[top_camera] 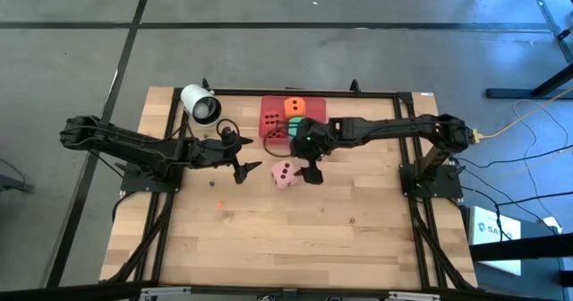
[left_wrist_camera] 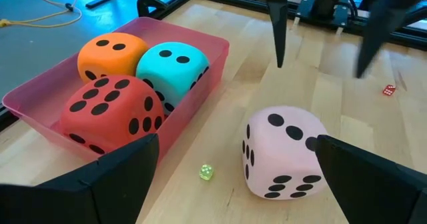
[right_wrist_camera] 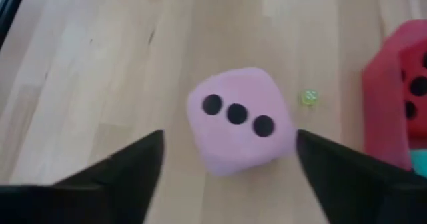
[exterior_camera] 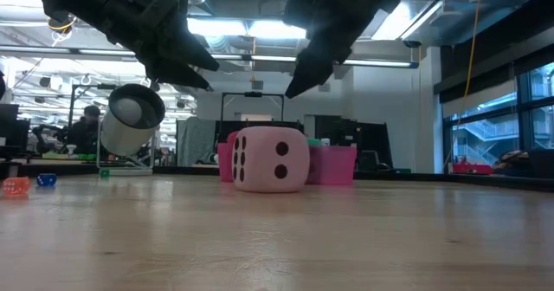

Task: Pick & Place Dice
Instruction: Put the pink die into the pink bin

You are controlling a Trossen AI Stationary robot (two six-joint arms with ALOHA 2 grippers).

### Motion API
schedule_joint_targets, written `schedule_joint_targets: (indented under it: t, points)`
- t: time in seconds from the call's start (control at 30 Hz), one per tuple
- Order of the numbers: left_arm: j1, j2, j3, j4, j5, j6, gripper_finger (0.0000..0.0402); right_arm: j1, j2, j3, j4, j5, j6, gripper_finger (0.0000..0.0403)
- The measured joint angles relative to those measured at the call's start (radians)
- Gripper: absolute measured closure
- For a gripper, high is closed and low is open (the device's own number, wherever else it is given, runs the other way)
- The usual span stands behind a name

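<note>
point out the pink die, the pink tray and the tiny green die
pink die (left_wrist_camera: 283, 151), left wrist view, on its three-pip top face
pink tray (left_wrist_camera: 200, 94), left wrist view, on its side wall
tiny green die (left_wrist_camera: 206, 173), left wrist view, on its middle

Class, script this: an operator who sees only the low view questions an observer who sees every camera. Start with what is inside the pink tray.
Operator: What's inside the tray?
Observer: Three dice: the red die, the orange die and the green die.
Operator: Which arm is over the pink die?
Observer: The right gripper, fingers open on either side of it, not touching.
</note>
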Motion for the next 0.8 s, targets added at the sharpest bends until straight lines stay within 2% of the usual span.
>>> schedule_joint_targets:
  t: [0.07, 0.13, 0.33, 0.43, 0.63, 0.8]
  points:
    - [0.000, 0.000, 0.000, 0.000, 0.000, 0.000, 0.0002, 0.011, 0.000, 0.000, 0.000, -0.002, -0.013, 0.0030]
    - [0.000, 0.000, 0.000, 0.000, 0.000, 0.000, 0.0002, 0.022, 0.000, 0.000, 0.001, -0.002, -0.039, 0.0012]
    - [0.000, 0.000, 0.000, 0.000, 0.000, 0.000, 0.0002, 0.062, 0.000, 0.000, 0.007, 0.001, -0.133, 0.0038]
    - [0.000, 0.000, 0.000, 0.000, 0.000, 0.000, 0.0002, 0.075, 0.000, -0.001, 0.065, 0.040, -0.166, 0.0029]
    - [0.000, 0.000, 0.000, 0.000, 0.000, 0.000, 0.0002, 0.079, 0.000, -0.001, 0.155, 0.158, -0.087, 0.0014]
    - [0.000, 0.000, 0.000, 0.000, 0.000, 0.000, 0.0002, 0.076, 0.004, -0.001, 0.162, 0.176, -0.194, 0.0012]
